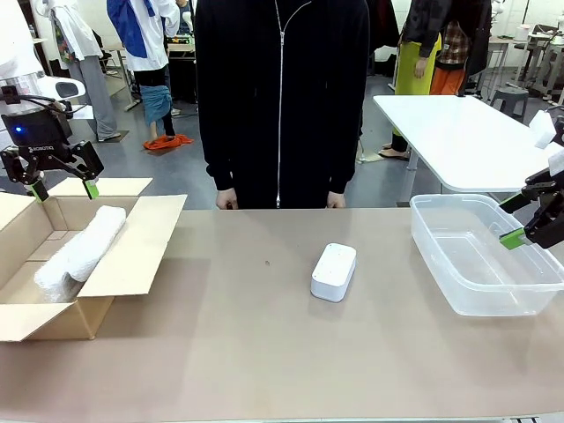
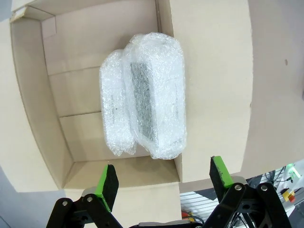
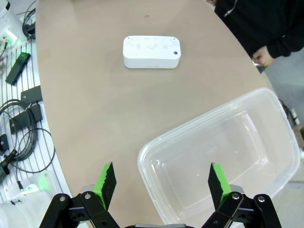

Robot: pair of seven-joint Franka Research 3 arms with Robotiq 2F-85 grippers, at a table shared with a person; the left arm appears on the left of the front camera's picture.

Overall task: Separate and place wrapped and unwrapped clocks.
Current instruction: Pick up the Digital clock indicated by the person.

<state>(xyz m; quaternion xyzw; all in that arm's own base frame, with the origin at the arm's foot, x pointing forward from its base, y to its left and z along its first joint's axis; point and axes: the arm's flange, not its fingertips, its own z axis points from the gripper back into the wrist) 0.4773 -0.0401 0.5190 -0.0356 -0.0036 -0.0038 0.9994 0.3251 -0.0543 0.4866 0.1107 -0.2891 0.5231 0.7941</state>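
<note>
Two bubble-wrapped clocks (image 2: 145, 95) lie side by side in the open cardboard box (image 1: 132, 256) at the table's left; in the front view they show as a whitish bundle (image 1: 79, 251). My left gripper (image 1: 63, 188) hovers open above the box's near part, nothing between its fingers; the left wrist view looks straight down past it (image 2: 164, 180) onto the bundles. The bare white clock (image 1: 334, 271) lies on the table's middle, also seen as a white block (image 3: 151, 52). My right gripper (image 3: 161, 183) hangs open over the clear tub (image 3: 266, 156), at the right edge (image 1: 529, 225).
The clear plastic tub (image 1: 441, 211) stands at the right with nothing in it. A person in a black zipped top (image 1: 280, 97) stands at the far side, hands (image 1: 227, 201) at the table's edge. Cables and small devices (image 3: 19, 95) lie past the table's rim.
</note>
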